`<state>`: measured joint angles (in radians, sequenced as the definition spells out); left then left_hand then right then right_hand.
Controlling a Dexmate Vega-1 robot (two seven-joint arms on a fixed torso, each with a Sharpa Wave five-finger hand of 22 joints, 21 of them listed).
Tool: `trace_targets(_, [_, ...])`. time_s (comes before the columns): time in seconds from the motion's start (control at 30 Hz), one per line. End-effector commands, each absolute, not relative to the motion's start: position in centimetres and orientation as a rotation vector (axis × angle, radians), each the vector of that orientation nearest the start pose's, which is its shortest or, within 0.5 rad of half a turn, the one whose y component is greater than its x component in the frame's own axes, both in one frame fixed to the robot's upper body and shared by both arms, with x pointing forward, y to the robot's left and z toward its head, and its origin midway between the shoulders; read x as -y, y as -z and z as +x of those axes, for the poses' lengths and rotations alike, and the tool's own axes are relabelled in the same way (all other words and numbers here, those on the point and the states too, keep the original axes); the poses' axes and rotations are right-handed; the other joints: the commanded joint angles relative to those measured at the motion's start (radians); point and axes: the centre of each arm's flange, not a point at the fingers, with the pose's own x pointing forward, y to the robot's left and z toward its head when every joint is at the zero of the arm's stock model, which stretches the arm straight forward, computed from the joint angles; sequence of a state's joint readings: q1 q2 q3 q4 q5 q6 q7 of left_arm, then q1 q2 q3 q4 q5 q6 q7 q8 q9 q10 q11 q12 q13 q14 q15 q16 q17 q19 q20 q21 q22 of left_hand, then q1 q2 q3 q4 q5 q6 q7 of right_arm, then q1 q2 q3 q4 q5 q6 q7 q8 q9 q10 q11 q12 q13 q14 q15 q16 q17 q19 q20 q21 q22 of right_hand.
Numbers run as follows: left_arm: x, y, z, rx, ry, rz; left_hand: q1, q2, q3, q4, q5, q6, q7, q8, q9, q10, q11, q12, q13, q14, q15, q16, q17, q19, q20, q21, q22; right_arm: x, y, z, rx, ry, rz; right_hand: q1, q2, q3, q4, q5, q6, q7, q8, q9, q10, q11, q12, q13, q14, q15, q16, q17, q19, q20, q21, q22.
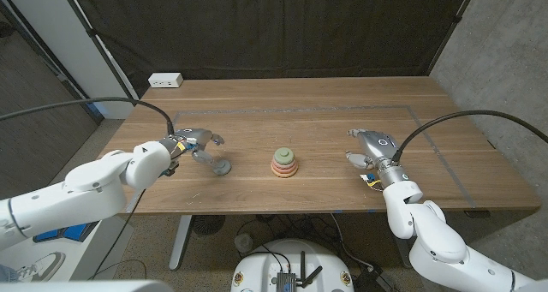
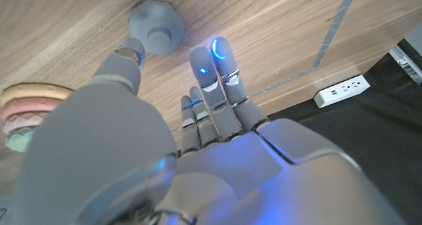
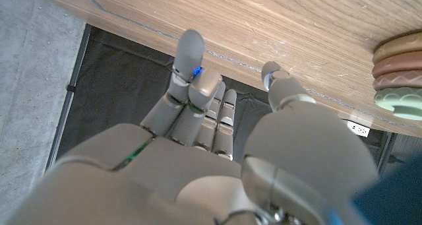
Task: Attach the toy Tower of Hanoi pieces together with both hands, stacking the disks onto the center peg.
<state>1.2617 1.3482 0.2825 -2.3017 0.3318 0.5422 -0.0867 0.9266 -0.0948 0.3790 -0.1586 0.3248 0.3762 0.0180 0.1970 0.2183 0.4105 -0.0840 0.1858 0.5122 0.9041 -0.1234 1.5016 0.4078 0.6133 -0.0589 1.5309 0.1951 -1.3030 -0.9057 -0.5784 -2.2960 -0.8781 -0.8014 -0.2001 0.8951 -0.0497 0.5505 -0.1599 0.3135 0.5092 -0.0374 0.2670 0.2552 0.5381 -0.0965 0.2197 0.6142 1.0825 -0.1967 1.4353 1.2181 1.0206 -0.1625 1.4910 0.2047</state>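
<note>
Wooden bench (image 1: 300, 112) spans mid frame in head view, dark curtain behind, grey wall at right. Nearest, both white arms come in from bottom corners. Left hand (image 1: 190, 144) sits left of centre, fingers (image 2: 221, 57) spread apart & gripping nothing; its thumb tip is just beside the grey disk (image 1: 222, 167), contact can't be told. Grey disk lies flat on the bench w/ a small raised knob on top, clear in left wrist view (image 2: 156, 27), well apart from the stack. Right hand (image 1: 373, 148) is right of centre, above the bench, fingers loosely parted, nothing held. Stack of disks (image 1: 285, 162) stands at centre frame between the hands: tan/yellow at the base, pink above, green on top; peg itself too small to make out. Farther back, a thin taped line runs across the bench. White power strip (image 1: 165, 80) sits upper left at the far edge.
</note>
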Motion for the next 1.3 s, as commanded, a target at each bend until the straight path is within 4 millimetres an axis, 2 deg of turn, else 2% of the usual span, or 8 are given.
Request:
trace_targets(0.03, [-29.3,3.3,49.3,0.247,0.103,1.656,-0.008,0.000,-0.005,0.001,-0.007,-0.007,0.004,-0.002,0.002,-0.007,0.005,0.000,-0.001,0.008,-0.094,0.004,0.000,0.010,-0.145,0.004,0.004,21.4,8.2,46.2,0.492,0.350,-1.495,-0.003,0.011,0.003,0.003,0.005,0.012,0.002,0.002,0.003,0.010,0.001,0.002,0.004,-0.004,-0.021,-0.001,0.003,0.000,-0.058,0.005,0.000])
trace_targets(1.3, [-28.6,6.0,50.6,0.273,0.070,1.663,0.001,0.009,-0.011,-0.002,-0.010,-0.013,0.007,0.004,-0.005,-0.009,0.006,0.006,-0.018,0.015,-0.094,0.004,-0.003,0.013,-0.146,0.005,0.005,21.4,8.0,46.1,0.488,0.348,-1.502,-0.007,0.021,0.009,0.001,0.011,0.018,0.001,0.000,0.002,0.016,0.004,-0.001,0.006,-0.005,-0.021,0.000,0.004,0.000,-0.058,0.007,0.001])
